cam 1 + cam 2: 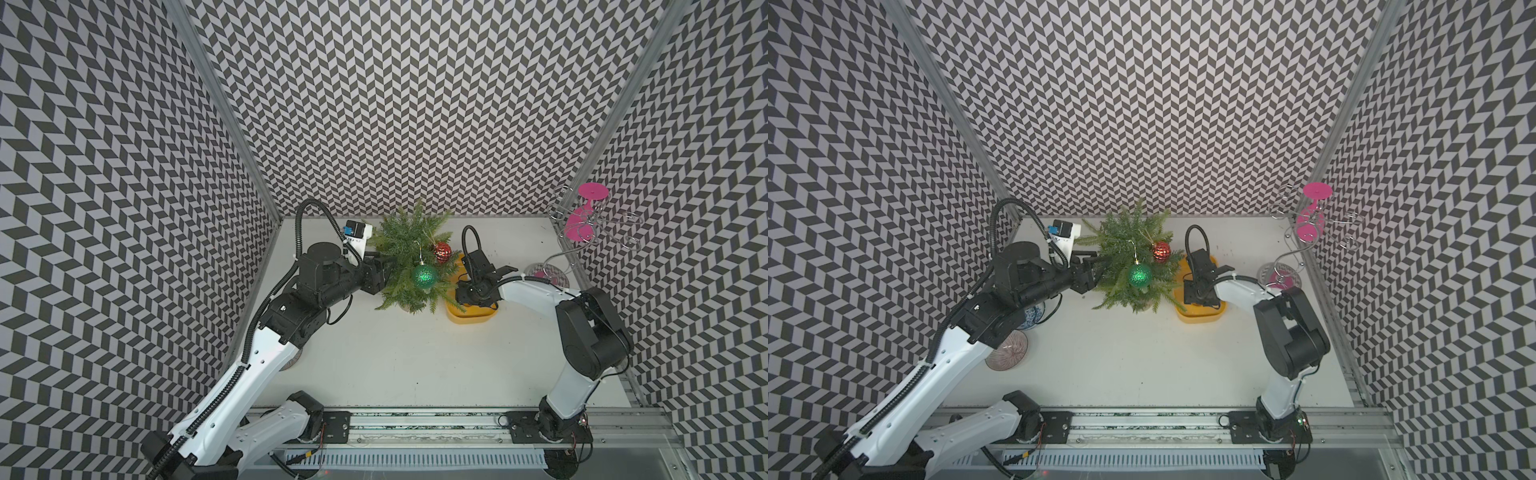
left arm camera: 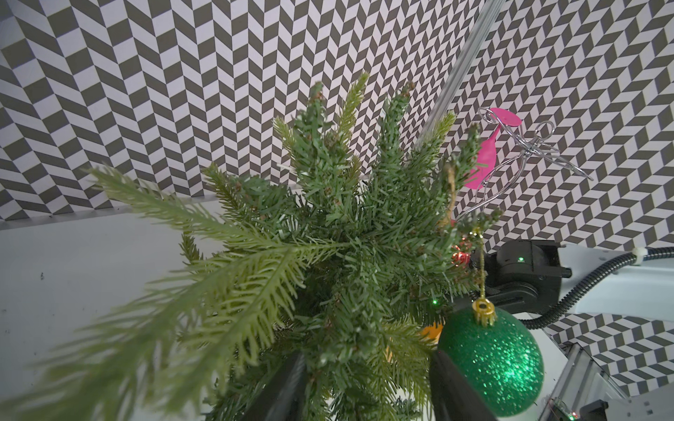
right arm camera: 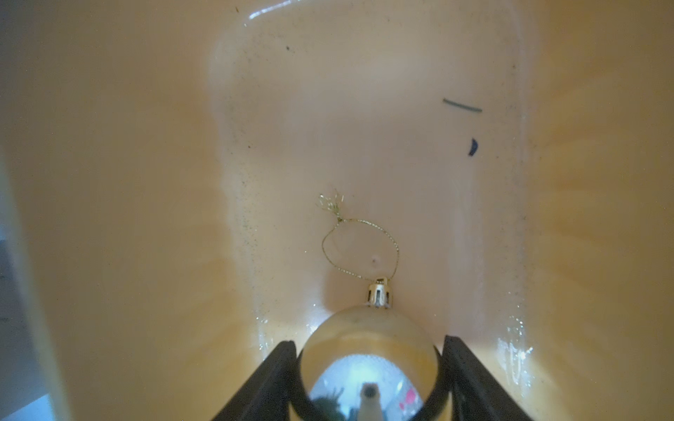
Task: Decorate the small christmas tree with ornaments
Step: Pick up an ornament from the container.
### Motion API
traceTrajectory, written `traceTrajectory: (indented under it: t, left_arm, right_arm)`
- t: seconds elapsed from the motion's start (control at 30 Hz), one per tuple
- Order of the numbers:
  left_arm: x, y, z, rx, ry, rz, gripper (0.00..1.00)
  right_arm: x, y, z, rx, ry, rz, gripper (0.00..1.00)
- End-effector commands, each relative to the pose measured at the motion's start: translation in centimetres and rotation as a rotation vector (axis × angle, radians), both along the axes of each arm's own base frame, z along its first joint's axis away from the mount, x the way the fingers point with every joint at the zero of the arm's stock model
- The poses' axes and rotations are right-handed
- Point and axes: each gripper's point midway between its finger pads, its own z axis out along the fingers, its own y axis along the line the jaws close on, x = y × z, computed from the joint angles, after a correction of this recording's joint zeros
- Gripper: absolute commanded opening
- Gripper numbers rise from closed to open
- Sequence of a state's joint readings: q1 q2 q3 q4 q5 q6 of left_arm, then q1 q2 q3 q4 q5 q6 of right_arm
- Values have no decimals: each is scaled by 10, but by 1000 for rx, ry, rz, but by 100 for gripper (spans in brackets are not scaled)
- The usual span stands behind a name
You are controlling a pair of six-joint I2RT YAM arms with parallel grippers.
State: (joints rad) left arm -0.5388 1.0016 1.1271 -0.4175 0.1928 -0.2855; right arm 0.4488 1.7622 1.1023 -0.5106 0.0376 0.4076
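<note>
The small christmas tree (image 1: 409,257) (image 1: 1133,257) stands at the back of the table. On its right side hang a glittery green ornament (image 1: 424,277) (image 1: 1139,275) (image 2: 496,364) and a patterned red ornament (image 1: 441,252) (image 1: 1161,251). My left gripper (image 2: 368,361) (image 1: 1100,266) reaches into the tree's left side, its jaws part open around a bunch of branches. To the tree's right, my right gripper (image 3: 368,342) is down inside the yellow tray (image 1: 473,318) (image 3: 109,182). It is part open around a mirror-like pale gold ornament (image 3: 368,357), whose thin loop lies on the tray floor.
A wire stand with pink discs (image 1: 582,220) (image 1: 1308,216) rises at the back right corner, a glass dish (image 1: 1279,276) at its foot. A blue-patterned bowl (image 1: 1034,316) and a ribbed glass bowl (image 1: 1007,353) sit under my left arm.
</note>
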Motion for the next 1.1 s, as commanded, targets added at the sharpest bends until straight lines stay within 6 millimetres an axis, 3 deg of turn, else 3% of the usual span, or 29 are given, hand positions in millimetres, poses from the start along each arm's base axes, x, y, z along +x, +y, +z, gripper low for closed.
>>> traceTrajectory:
  t: [0.0, 0.17, 0.43, 0.73, 1.07]
  left_arm:
    - [1, 1, 21, -28, -54, -2, 56]
    - [2, 2, 23, -32, -59, 0, 56]
    - [3, 3, 30, -43, -78, 4, 56]
    - [6, 4, 48, -81, -116, 0, 56]
    - [12, 10, 67, -140, -142, -4, 56]
  right_arm:
    - [6, 2, 0, 2, -29, -3, 63]
    - [5, 3, 10, 20, -44, -1, 62]
    - [4, 1, 56, 112, -114, -13, 62]
    - [-1, -5, 131, 241, -224, -12, 62]
    - [-11, -7, 240, 352, -444, 30, 62]
